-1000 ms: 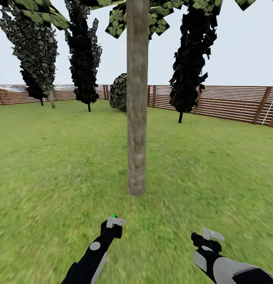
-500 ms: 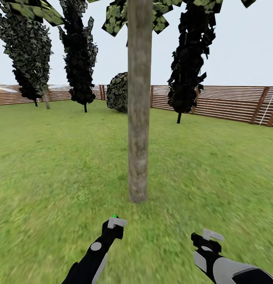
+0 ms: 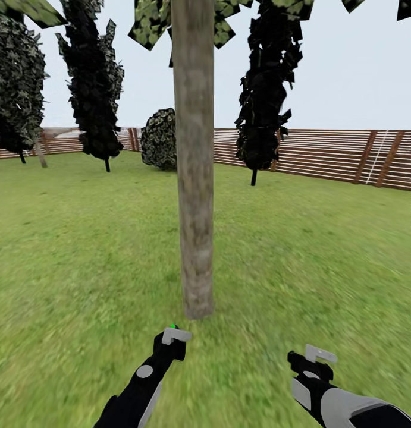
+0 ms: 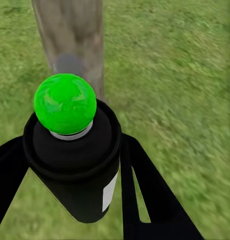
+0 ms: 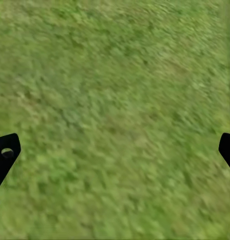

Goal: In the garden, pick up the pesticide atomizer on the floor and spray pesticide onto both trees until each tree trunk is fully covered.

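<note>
Closer now than a second ago, the tree trunk (image 3: 193,178) fills more of the head view and its foot sits lower and further left in the picture, while the dark conifers and the fence behind have slid left too. Since everything shifted together, the camera and base have moved, not the garden. Both arms hold the same places in the picture as before. I judge the approach to the first tree nearly done, with spraying the next step.

Nearest, the left gripper (image 4: 70,165) is clamped on the atomizer (image 4: 72,165), a black can with a bright green round cap (image 4: 65,102), its dark fingers (image 4: 149,200) pressed to the can's sides. In the wrist view the cap points toward the foot of the trunk (image 4: 75,40), which stands just beyond it, near but not touching. In the head view the left gripper (image 3: 172,339) hangs low, just in front of the trunk's base, with a speck of green at its tip.

The right gripper (image 3: 315,362) hovers over bare lawn (image 3: 324,249) off to the right, holding nothing; its wrist view shows the two fingertips (image 5: 5,155) wide apart with grass between.

Further off stand a round bush (image 3: 159,138), the conifers (image 3: 92,89) and the slatted wooden fence (image 3: 324,154).
</note>
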`<state>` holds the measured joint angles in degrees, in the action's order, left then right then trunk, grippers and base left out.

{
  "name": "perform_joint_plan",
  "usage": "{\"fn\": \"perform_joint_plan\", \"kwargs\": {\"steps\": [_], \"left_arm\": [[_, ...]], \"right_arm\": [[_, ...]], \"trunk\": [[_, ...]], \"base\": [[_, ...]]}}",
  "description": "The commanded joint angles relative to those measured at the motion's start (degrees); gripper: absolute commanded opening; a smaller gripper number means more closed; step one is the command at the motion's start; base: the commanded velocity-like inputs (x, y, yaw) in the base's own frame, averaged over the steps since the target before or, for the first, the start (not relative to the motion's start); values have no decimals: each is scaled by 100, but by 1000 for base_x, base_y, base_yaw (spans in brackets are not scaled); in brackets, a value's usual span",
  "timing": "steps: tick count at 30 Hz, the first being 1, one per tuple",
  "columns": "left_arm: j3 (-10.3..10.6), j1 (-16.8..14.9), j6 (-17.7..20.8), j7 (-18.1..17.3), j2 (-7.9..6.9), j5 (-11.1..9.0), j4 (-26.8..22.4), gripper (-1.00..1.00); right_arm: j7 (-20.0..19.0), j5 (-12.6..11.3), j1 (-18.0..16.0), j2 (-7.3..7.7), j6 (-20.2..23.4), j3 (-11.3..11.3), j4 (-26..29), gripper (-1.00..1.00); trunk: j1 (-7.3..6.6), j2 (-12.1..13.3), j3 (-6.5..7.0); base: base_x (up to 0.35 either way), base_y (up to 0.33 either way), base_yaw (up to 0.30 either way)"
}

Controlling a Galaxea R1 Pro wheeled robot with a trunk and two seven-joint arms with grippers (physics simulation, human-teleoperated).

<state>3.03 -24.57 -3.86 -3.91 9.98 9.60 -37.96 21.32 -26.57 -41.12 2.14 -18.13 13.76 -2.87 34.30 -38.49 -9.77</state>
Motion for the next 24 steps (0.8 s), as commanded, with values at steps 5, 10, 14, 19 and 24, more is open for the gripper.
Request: {"fn": "perform_joint_plan", "kwargs": {"steps": [5,10,14,19,24], "left_arm": [[-13,-4,-18,-13,2,60,-1,-100],[-13,-4,-18,-8,2,60,-1,-100],[-13,-3,-18,-6,2,60,-1,-100],[-13,-2,-23,-5,2,60,-1,-100],[-13,-3,-26,-4,2,60,-1,-100]], "right_arm": [[-5,-50,-10,-3,-32,48,-21,100],[-5,-50,-10,-3,-32,48,-21,100],[-5,-50,-10,-3,-32,48,-21,100],[-5,-50,-10,-3,-32,48,-21,100],[-5,-50,-10,-2,-32,48,-21,100]], "trunk": [[5,-7,-9],[5,-7,-9],[5,-7,-9],[5,-7,-9],[5,-7,-9]], "base": [[350,14,-50],[350,2,-7],[350,0,-1],[350,0,0],[350,0,0]]}}
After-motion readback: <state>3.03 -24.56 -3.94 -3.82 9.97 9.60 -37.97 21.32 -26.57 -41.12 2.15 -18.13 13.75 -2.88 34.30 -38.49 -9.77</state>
